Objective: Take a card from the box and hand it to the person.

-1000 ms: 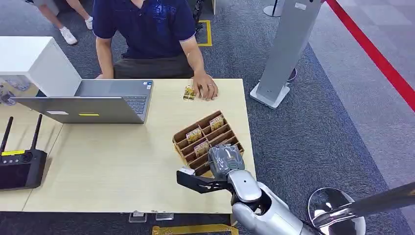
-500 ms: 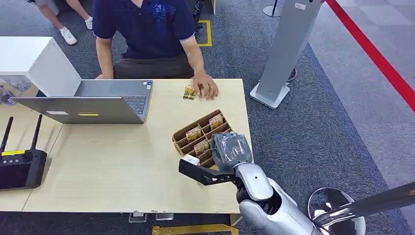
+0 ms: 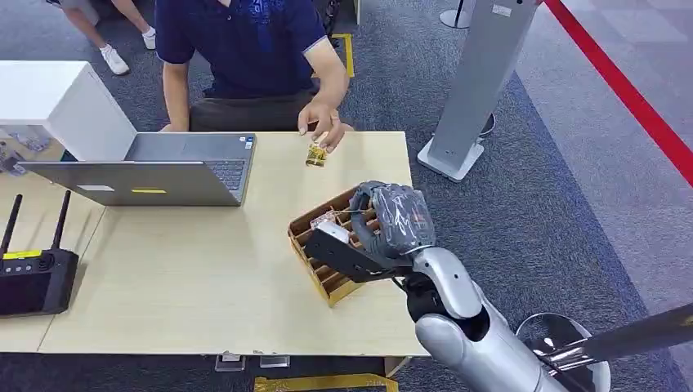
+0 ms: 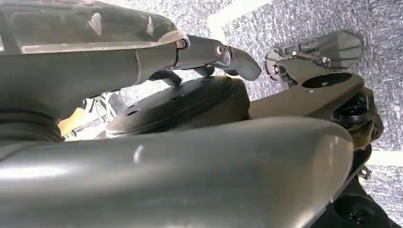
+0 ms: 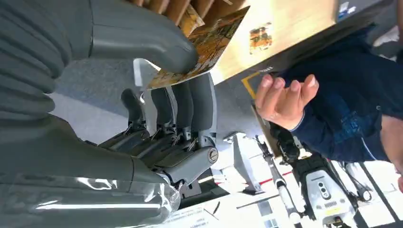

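A brown cardboard box [image 3: 315,263] with slotted rows of cards stands near the table's right edge. My right hand [image 3: 386,222] hovers over the box. In the right wrist view its thumb and fingers [image 5: 190,102] pinch a yellow-brown card [image 5: 205,45] just above the box [image 5: 175,6]. The person sits across the table with one hand [image 3: 320,122] raised above a small card stack [image 3: 316,155]; in the right wrist view that hand [image 5: 285,97] is palm open, a little way off from the card. My left hand [image 4: 216,53] hangs by the floor with a finger stretched out, holding nothing.
An open grey laptop [image 3: 163,173] stands at the far left of the table [image 3: 188,278], and a black device with antennas [image 3: 33,282] sits at the near left. A white cabinet [image 3: 57,102] is beyond it. A grey pillar stand [image 3: 474,82] rises to the right.
My right hand has risen from the box's near edge and moved forward over it with a card in its fingers. The person's hand has lifted off the table.
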